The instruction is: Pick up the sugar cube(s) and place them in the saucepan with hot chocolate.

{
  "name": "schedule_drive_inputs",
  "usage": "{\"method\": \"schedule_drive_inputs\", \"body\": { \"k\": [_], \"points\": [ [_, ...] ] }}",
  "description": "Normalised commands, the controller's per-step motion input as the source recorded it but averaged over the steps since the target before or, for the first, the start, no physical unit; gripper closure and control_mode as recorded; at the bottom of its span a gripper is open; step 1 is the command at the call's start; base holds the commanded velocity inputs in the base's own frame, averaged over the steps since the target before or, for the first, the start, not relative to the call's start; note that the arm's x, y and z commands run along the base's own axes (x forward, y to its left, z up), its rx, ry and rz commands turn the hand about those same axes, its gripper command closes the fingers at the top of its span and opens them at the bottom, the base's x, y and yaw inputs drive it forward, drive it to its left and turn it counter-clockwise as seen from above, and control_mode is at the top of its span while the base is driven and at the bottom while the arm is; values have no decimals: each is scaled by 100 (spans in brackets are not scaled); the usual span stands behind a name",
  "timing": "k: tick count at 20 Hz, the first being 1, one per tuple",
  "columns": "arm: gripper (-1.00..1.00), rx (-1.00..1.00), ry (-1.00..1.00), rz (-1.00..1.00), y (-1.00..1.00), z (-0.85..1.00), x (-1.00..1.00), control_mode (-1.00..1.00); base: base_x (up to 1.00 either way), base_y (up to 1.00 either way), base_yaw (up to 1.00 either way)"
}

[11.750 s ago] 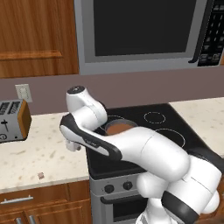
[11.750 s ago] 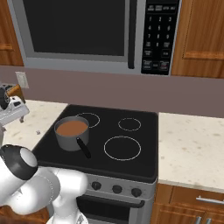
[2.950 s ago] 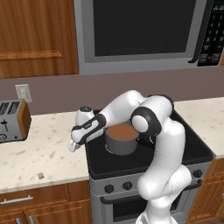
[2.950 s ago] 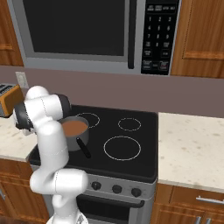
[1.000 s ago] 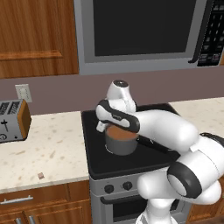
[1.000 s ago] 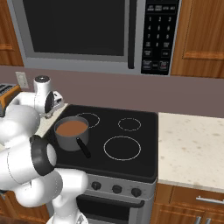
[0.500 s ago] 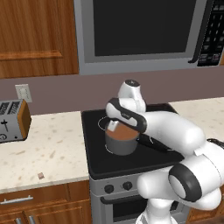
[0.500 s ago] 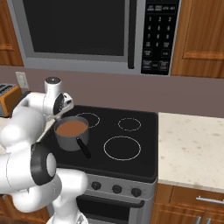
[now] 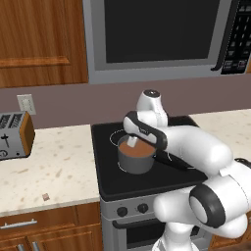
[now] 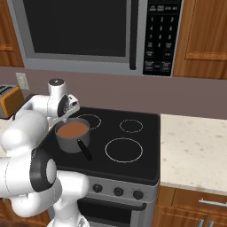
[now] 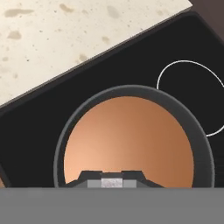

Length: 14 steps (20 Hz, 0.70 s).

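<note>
**One cube poised over the pan, one left on the counter**

One pale greyish sugar cube [image 11: 112,182] sits pinched between the tips of the pincer [image 11: 112,180], whose jaws are clamped together on it. The pincer hangs directly above the saucepan [image 9: 135,158], with the brown liquid spread beneath it in the hand view.

To do this step well, I would release while the cube is over the middle of the liquid rather than near the rim, and from low enough that the drop does not splash. Open the jaws fully so the tiny cube does not cling to one tip, then lift straight up, clear of the long black handle [image 10: 84,149].

Held like this, the cube shows as a small light grey block, far smaller than the pan's mouth. A second, pinkish-tan cube [image 9: 45,196] lies on the speckled counter [image 9: 59,171], near its front edge and well apart from the stove [image 9: 147,184]; that one looks still to be fetched.
</note>
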Motion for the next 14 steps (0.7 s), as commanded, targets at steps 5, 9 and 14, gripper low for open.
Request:
{"method": "schedule_drive_inputs", "body": {
  "k": [5, 9, 14],
  "points": [
    [100, -8, 0, -8, -11, -9, 0, -100, 0, 0, 0],
    [100, -1, 0, -9, 0, -19, 5, -100, 0, 0, 0],
    [100, 0, 0, -10, 0, -12, 13, -100, 0, 0, 0]
  ]
}}
